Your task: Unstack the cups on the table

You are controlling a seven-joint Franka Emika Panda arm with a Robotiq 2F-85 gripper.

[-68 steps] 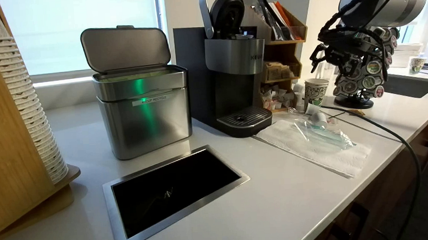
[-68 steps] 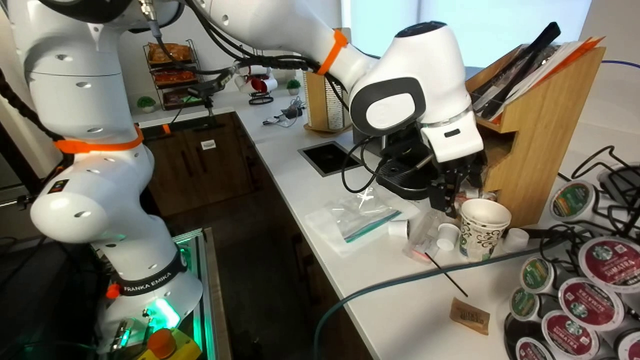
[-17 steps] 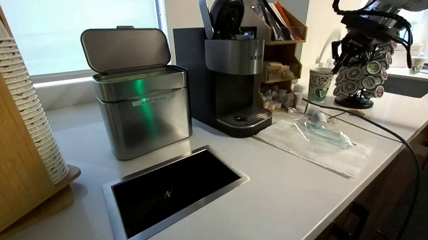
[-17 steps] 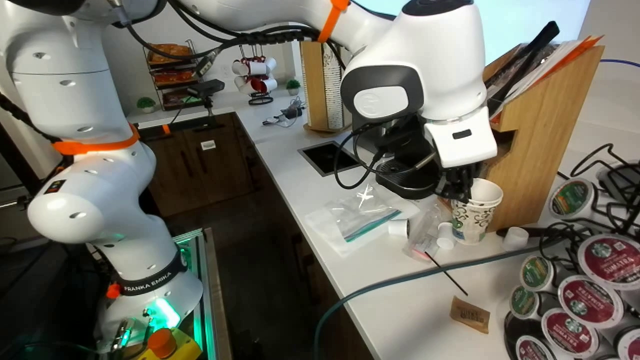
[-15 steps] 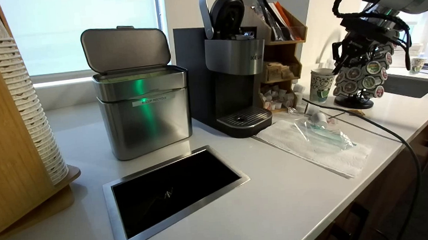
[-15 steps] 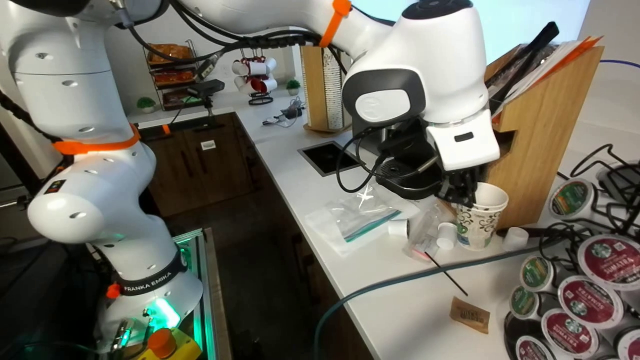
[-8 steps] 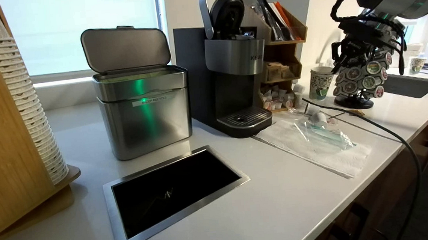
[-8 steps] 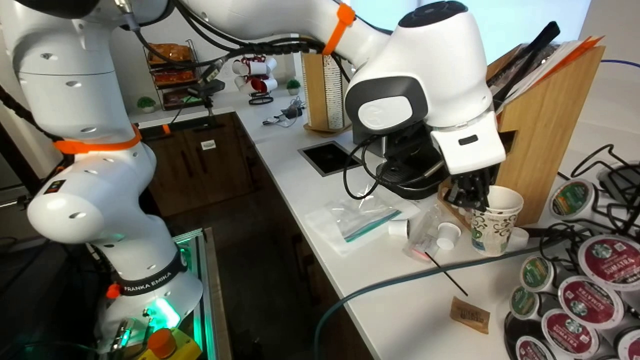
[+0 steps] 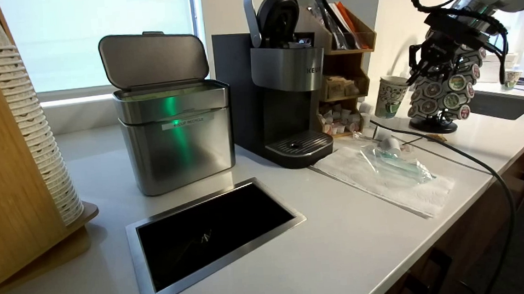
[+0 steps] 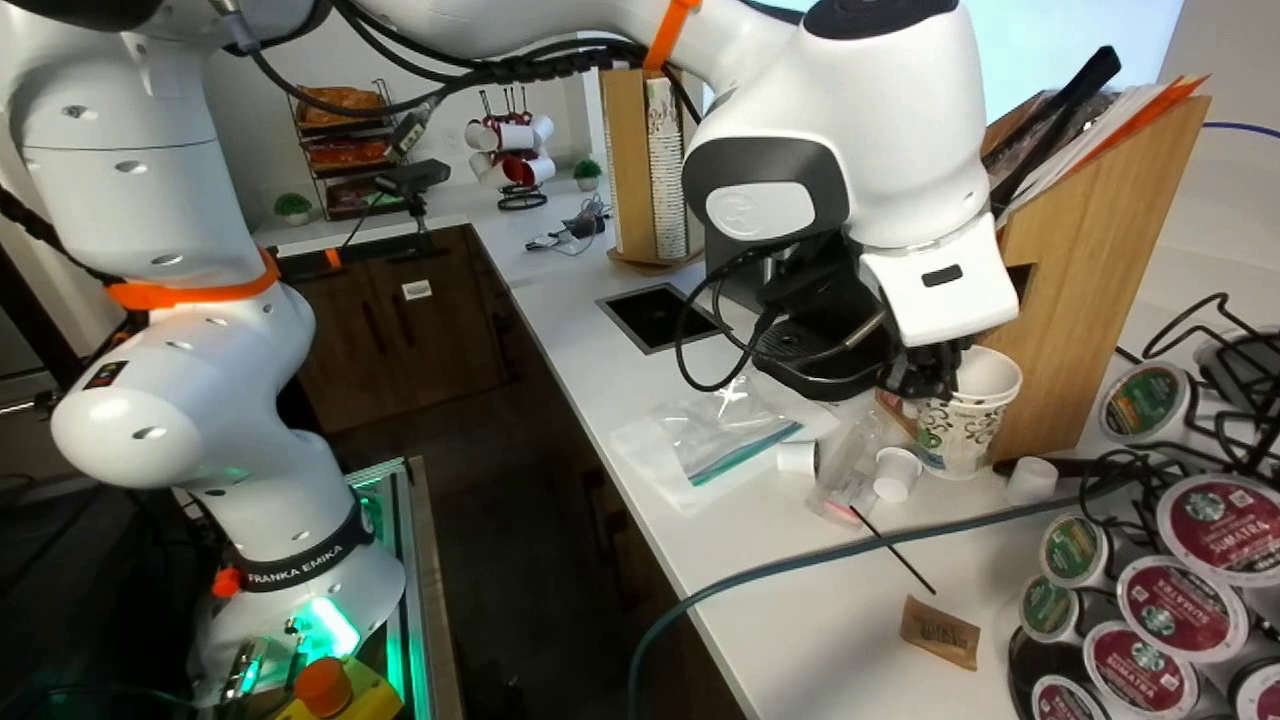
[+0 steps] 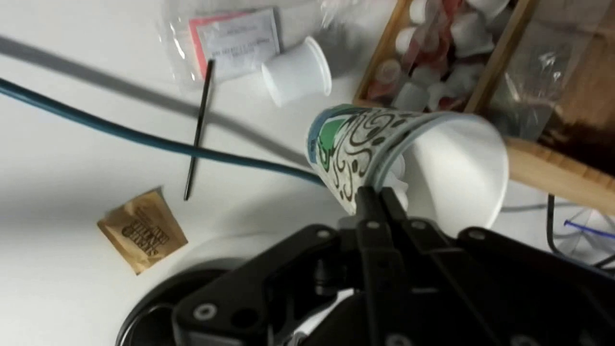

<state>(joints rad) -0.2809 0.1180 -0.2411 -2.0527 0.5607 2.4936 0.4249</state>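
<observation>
Leaf-patterned white paper cups (image 10: 965, 435) hang nested together, with two rims showing close to each other. In the wrist view the stacked cups (image 11: 353, 144) lean with their mouth to the right. My gripper (image 11: 376, 194) is shut on the wall at the near rim, one fingertip outside and one inside. Something white and lumpy shows inside the mouth near the fingertips; I cannot tell what. In an exterior view the cups (image 9: 390, 99) are tilted and appear lifted off the white table (image 9: 325, 253). The gripper (image 10: 930, 375) covers part of the rim.
Close around are a wooden organiser (image 10: 1110, 270), the coffee machine (image 9: 284, 71) and a coffee-pod rack (image 10: 1150, 600). Small white creamer cups (image 10: 897, 473), a clear plastic bag (image 10: 730, 435), a stirrer (image 10: 900, 555) and a blue-green cable (image 10: 790, 548) lie on the counter.
Several seconds ago the fingers stood apart beside the standing cups. Now they are shut on the rim, and the cups have risen and tilted. Over the last half second the cups moved up.
</observation>
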